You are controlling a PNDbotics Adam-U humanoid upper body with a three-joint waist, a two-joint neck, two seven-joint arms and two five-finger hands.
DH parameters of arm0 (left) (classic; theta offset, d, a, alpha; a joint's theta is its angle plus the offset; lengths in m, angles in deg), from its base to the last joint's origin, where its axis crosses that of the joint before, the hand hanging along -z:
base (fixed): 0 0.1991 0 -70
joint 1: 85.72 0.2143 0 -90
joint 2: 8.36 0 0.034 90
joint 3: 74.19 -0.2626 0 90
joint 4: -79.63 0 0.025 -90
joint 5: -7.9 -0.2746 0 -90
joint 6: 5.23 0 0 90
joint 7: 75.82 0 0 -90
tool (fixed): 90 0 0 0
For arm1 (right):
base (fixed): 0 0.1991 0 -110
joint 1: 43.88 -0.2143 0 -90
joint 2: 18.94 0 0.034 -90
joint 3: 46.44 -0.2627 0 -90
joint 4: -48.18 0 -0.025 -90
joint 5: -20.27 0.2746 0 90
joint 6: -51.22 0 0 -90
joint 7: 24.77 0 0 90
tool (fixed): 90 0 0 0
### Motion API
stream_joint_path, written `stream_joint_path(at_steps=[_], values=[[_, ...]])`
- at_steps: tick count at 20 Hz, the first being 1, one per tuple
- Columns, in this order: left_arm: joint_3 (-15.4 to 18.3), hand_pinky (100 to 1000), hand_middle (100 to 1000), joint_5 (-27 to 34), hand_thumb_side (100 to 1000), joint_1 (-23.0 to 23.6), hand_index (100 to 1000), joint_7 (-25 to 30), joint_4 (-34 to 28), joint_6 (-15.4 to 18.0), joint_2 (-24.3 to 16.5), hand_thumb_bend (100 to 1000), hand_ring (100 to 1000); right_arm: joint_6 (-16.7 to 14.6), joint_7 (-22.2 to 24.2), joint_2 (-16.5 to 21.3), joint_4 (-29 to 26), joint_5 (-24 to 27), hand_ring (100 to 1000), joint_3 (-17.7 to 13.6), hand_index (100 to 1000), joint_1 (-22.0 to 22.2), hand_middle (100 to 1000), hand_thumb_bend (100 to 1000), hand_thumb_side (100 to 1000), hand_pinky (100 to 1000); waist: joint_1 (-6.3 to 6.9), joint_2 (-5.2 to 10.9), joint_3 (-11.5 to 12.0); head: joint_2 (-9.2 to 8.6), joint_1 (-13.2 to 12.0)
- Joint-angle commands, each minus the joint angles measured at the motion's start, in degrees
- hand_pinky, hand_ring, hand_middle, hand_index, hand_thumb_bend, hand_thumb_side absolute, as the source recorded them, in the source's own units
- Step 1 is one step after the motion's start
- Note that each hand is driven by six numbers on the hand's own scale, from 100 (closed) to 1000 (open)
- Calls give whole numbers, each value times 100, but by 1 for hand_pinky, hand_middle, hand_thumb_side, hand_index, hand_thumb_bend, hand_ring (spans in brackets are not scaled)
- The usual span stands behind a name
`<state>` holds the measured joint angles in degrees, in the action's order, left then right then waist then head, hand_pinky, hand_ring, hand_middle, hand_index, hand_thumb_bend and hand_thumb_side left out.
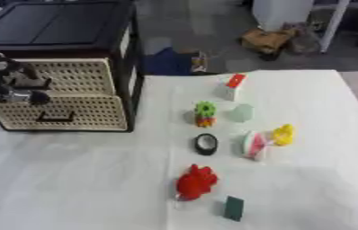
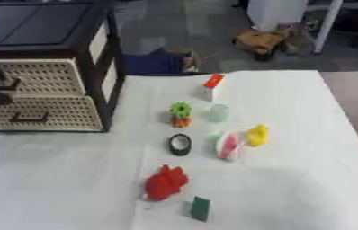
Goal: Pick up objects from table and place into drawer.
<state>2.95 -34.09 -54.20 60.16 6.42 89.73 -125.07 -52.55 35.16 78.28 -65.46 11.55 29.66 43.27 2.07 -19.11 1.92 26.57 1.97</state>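
eight objects (image 1: 205, 144) on table (image 1: 80, 179) | two drawers (image 1: 65, 112) (upper one slightly open) | left hand (image 1: 9, 85)

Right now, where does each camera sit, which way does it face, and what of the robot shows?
Left eye view: in the head, looking down at the white table and drawer unit; the left hand is at the drawer front.
Right eye view: same head, set slightly rightward; only the left hand's edge shows.
Shared: drawer unit, red toy, black ring, yellow toy. No right hand.

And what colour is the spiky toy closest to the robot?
Red. The spiky toy shows best in the left eye view, beside a dark green block.
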Motion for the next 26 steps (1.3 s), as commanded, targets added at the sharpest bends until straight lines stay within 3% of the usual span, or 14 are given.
stream_joint_path(at_steps=[1,26], values=[[28,100,100,-142,1000,-128,930,19,39,38,-97,657,100,1,17,77,-95,-34,634,-33,842,-33,617,100,1000,678,1,91,-4,-67,-24],[-47,100,100,-300,1000,-47,766,148,147,214,-88,635,100,33,14,58,-95,1,636,-70,843,-41,616,100,1000,681,-8,143,26,-22,-25]])
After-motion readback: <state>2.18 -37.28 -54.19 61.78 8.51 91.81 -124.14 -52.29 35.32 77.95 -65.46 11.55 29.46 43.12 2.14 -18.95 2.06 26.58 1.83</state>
